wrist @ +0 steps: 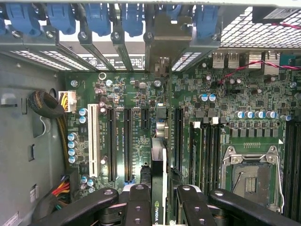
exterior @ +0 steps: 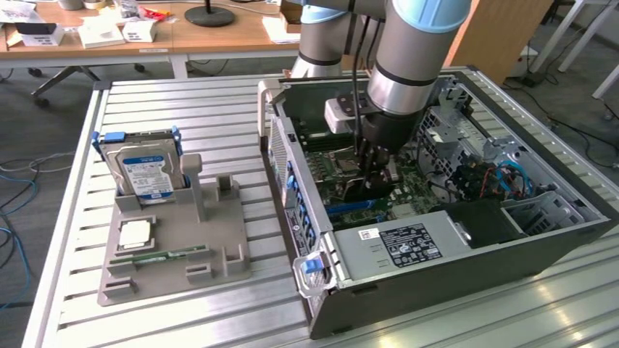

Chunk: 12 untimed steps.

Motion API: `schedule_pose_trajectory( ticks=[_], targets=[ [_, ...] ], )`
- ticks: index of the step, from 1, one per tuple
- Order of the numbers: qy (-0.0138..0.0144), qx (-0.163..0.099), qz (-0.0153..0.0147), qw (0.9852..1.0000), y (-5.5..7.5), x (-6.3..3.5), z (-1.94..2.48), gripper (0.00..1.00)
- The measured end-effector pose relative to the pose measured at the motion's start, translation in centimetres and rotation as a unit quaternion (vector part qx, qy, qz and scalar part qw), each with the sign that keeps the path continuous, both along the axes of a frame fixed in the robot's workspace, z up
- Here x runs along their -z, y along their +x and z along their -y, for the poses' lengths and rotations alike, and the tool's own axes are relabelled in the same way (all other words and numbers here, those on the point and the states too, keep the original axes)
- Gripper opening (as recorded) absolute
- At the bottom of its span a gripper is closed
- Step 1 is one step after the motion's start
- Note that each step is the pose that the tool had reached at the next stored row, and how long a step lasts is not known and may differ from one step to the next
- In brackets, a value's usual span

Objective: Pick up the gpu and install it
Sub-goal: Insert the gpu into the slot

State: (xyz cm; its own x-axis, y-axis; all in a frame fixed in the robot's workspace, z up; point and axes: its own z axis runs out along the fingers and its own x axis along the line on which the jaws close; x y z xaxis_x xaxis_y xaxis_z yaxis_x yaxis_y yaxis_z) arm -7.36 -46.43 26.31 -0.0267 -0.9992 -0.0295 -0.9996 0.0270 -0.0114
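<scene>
The gpu (wrist: 159,169) is held edge-on inside the computer case (exterior: 464,268), clamped along its upper edge between the closed fingers of the gripper (wrist: 160,200). Its long axis is aligned with the expansion slots (wrist: 128,141) of the motherboard (wrist: 225,94), with the bracket (wrist: 162,40) turned toward the rear openings. The card appears to sit directly over one slot, but seating cannot be judged.

Open case (exterior: 464,283) top leaves me room above. Down inside, my gripper (exterior: 372,172), gripping the gpu (wrist: 158,207), has the power supply (exterior: 406,243) near and the drive cage (exterior: 483,148) on the exterior view's right.
</scene>
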Motion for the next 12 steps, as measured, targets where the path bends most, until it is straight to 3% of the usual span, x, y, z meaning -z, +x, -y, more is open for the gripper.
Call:
schedule_pose_trajectory(
  ticks=[12],
  targets=[
    [0.0000, 0.000, 0.0000, 1.0000, -0.06, 0.00, 0.00, 0.26]
  ],
)
